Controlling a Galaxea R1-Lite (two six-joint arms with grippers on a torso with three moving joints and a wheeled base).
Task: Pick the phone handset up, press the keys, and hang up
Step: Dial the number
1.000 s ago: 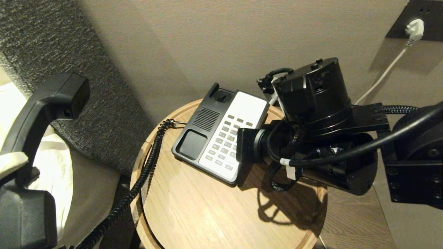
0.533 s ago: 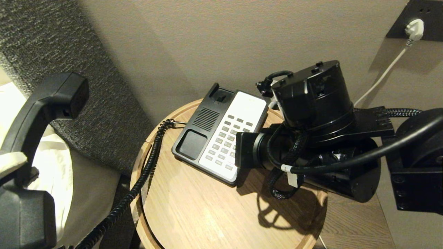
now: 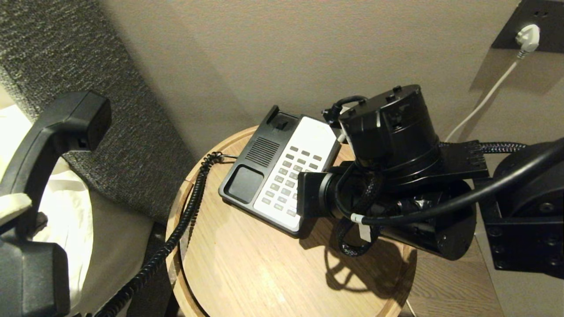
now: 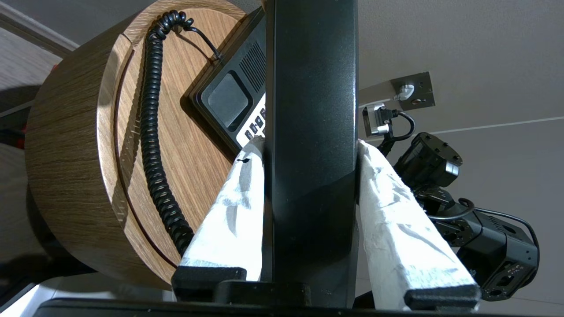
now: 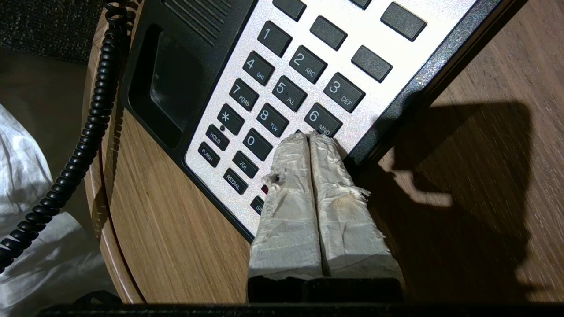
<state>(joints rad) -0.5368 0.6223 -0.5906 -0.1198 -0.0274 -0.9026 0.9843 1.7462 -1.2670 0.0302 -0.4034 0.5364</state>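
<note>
at about nine o'clock in the head view, well clear of the round wooden worktop, the left gripper pinches the phone handset across its middle, one white-wrapped pad on each side of the grip. the handset stands nearly upright, lifted off to the side, probably so the keypad stays uncovered and the other arm has room. its coiled cord trails from the low end, over the worktop's edge at about eight o'clock, up to the phone base; it has slack, so nothing drags the base.

the base sits toward twelve o'clock on the worktop, angled, its empty cradle facing the handset's side, which should make hanging up a short return.

from three o'clock the right gripper reaches in over the white keypad. its wrapped fingers are pressed together into one narrow point, likely so they strike a single key and not its neighbours. the tip lies at the lower edge of the 6 key, over the spot below it; i cannot tell whether it presses yet. the keying step seems under way; hanging up remains.
</note>
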